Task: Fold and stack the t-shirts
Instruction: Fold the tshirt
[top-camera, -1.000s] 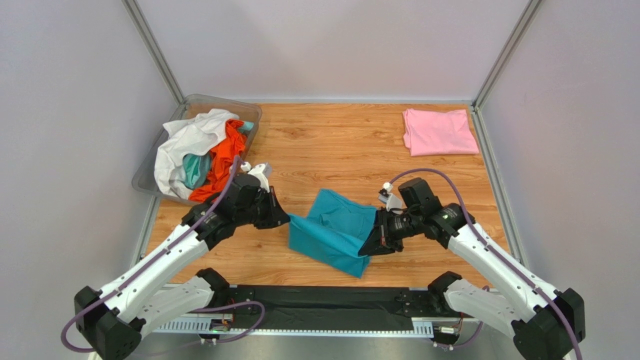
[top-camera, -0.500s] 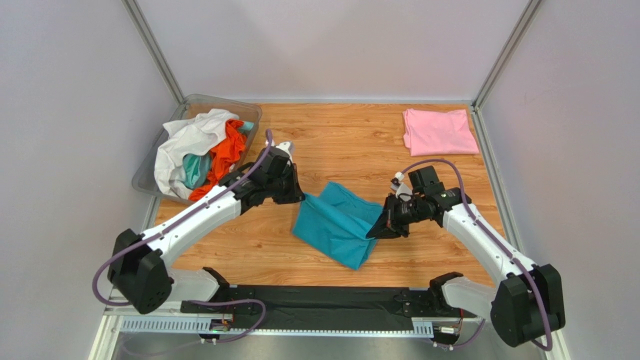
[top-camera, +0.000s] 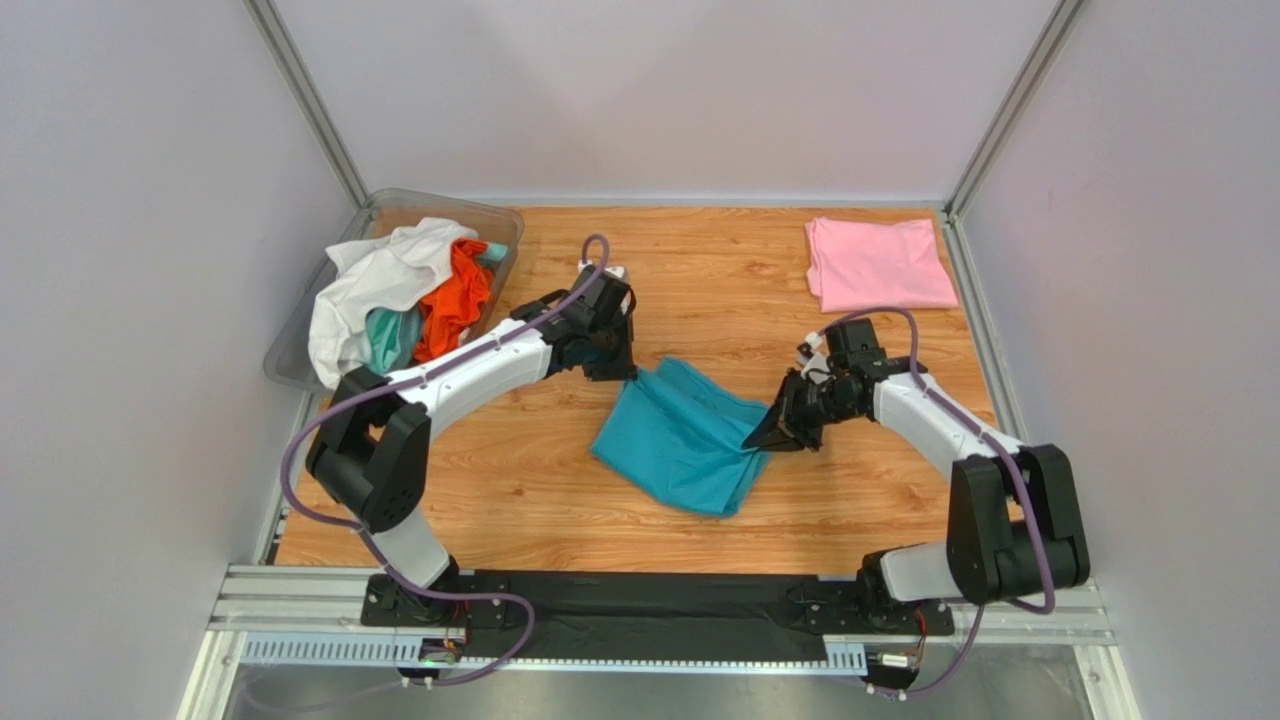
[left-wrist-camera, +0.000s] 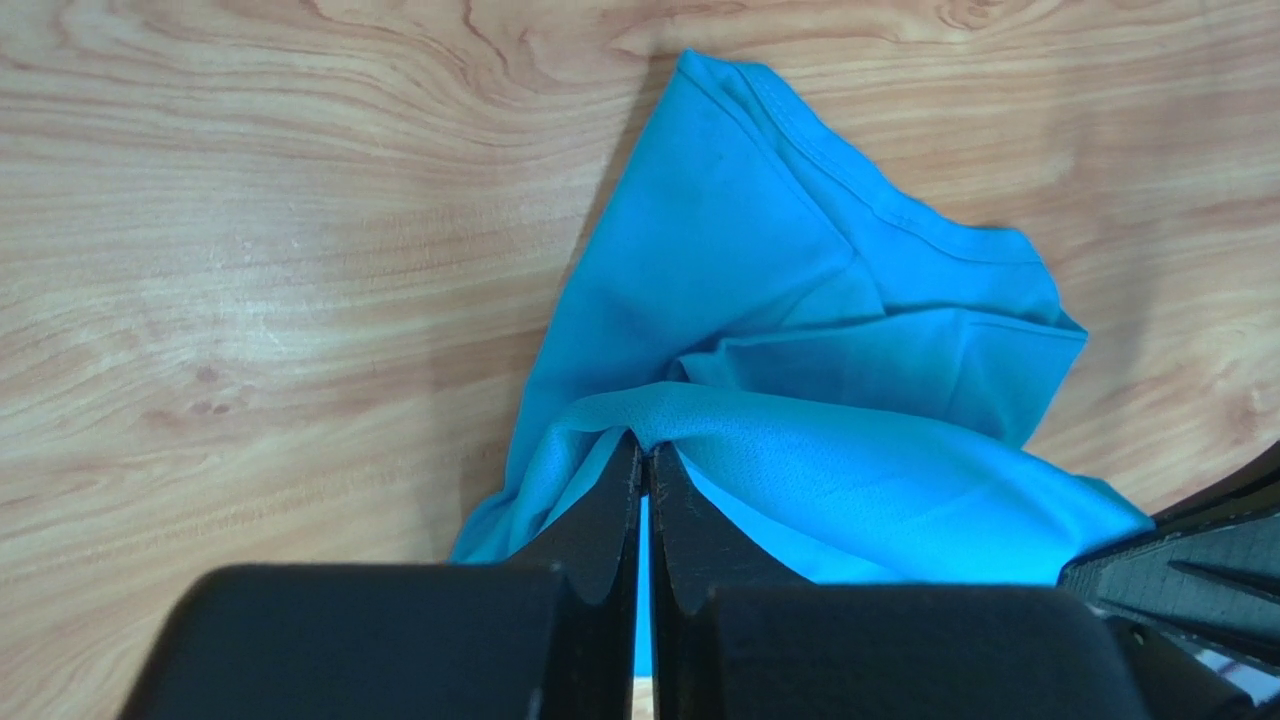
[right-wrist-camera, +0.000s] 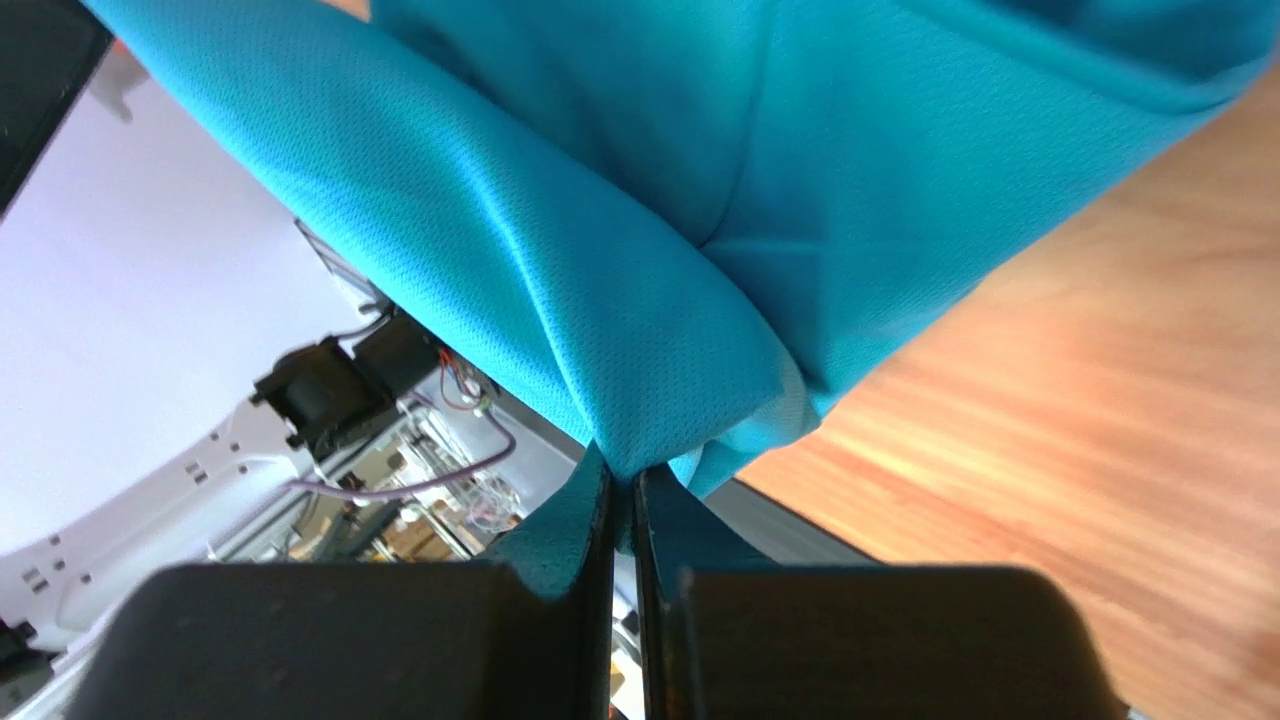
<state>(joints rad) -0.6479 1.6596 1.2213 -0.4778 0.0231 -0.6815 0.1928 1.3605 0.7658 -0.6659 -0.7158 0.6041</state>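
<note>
At the far left, a clear bin (top-camera: 508, 228) is holding a heap of loose shirts: a white one (top-camera: 376, 278), an orange one (top-camera: 451, 308) and a light aqua one (top-camera: 388, 338). Just right of it, the left gripper (top-camera: 619, 368) is reaching out over the table (top-camera: 706, 270), its fingers clenched on the far left corner of the teal shirt (top-camera: 684, 443). That shirt is lying bunched in the middle of the table. Its long axis is running diagonally from the far left down toward the near right, and most of the cloth is trailing toward the robot's side of both grippers. The right gripper (top-camera: 762, 437) is pinching the shirt's right edge, fingers pressed together on a fold of fabric. The held edge is therefore spanning the gap between the two arms. Any spreading or folding likely depends on both pulling evenly. At the far right corner, the pink shirt (top-camera: 879, 263) is sitting folded, well apart, with the right arm nearer to it.
</note>
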